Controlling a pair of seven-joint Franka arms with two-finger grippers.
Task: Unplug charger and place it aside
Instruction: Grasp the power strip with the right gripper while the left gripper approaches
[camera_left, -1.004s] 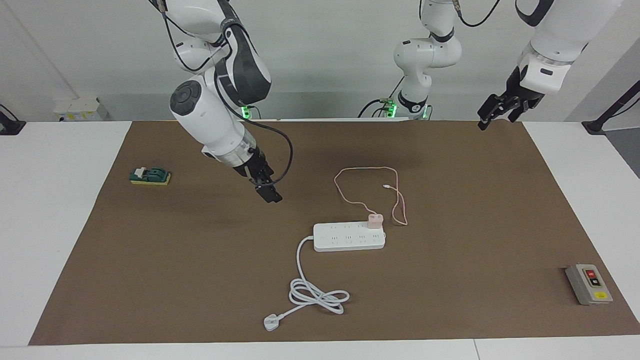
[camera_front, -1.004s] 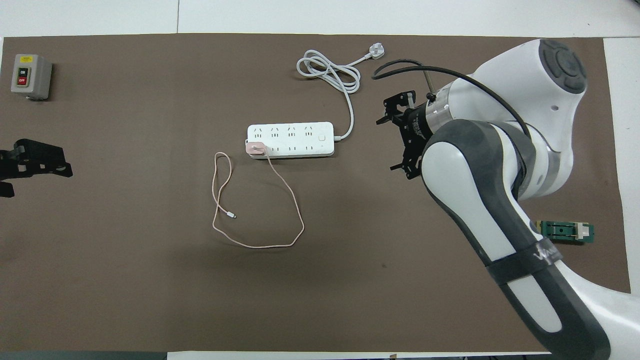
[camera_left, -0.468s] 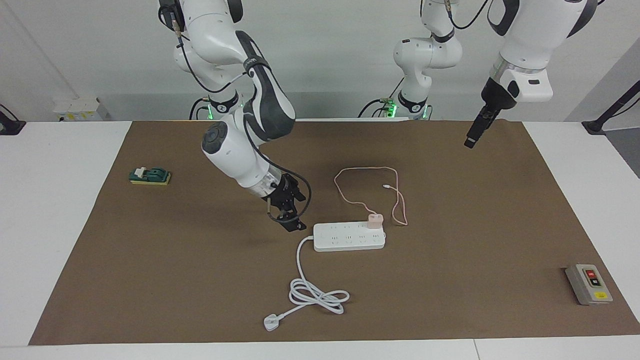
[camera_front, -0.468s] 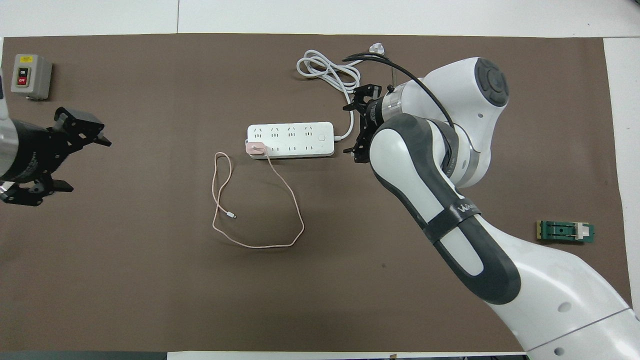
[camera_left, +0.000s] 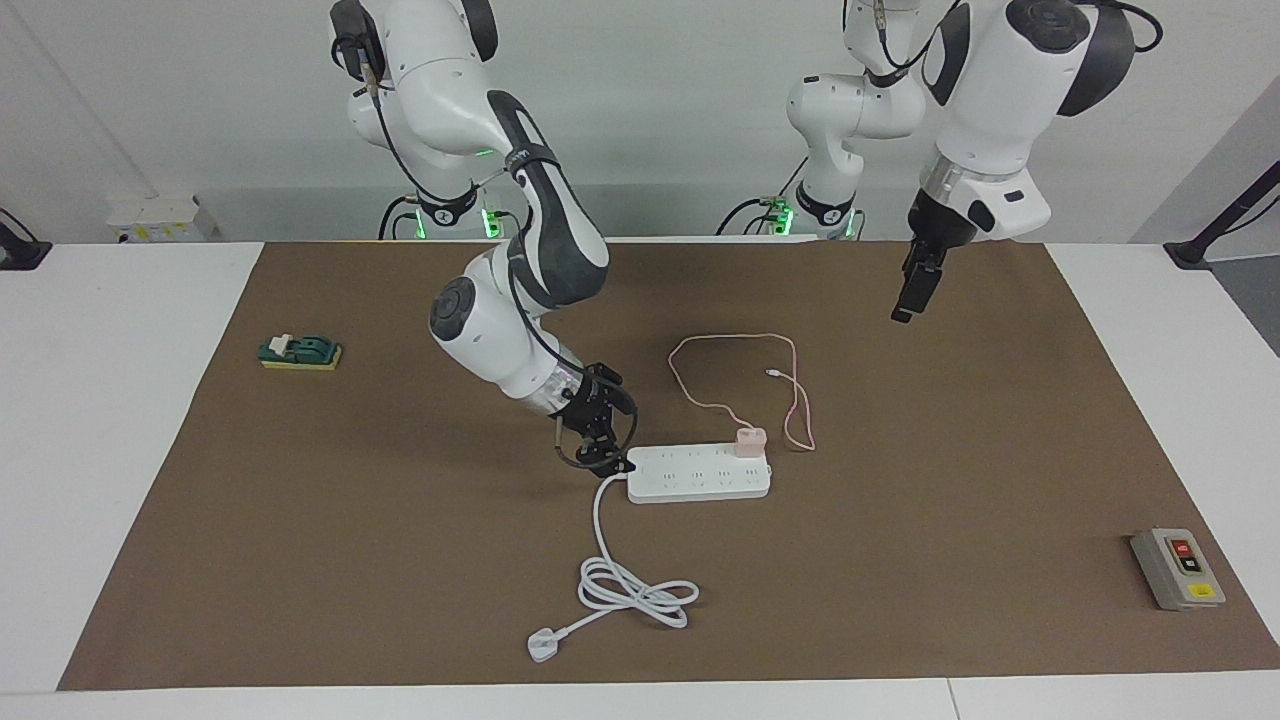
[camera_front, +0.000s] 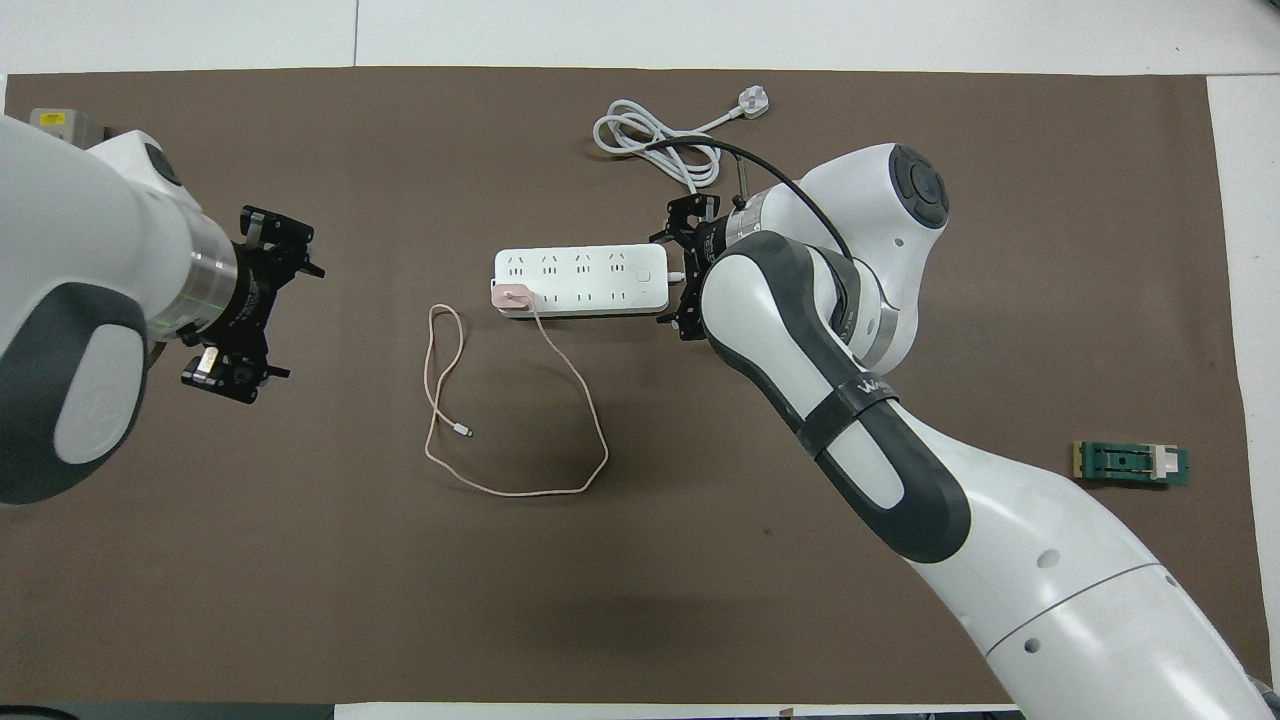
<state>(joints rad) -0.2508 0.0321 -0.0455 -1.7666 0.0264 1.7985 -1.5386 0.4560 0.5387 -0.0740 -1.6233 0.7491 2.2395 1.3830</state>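
**Both tools closing in, charger not yet unplugged**

Left tool (camera_left: 908, 300), jaws wide, hangs over table's left-arm end w/ nothing held. Small pale pink cube charger (camera_left: 750, 441) sits plugged into long white power strip (camera_left: 700, 474), mid-table. Right tool (camera_left: 600, 452), jaws wide, at strip's cord end, prob. to brace it.

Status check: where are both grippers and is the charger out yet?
Right gripper open at power strip cord end. Left gripper open, over mat. Charger plugged in, untouched.
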